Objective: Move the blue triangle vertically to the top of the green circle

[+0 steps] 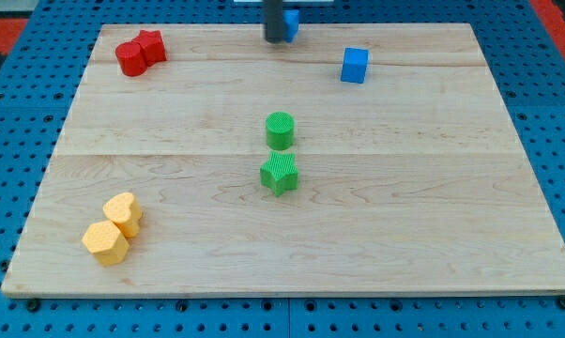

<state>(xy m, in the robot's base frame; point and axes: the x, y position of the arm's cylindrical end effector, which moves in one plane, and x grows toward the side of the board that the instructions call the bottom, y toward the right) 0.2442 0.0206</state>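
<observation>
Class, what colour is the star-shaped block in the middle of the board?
Green: the star-shaped block, clearest in the camera view.

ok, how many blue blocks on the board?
2. One blue cube at the view's upper right; another blue block at the top edge, partly hidden behind my tip, shape unclear.
</observation>
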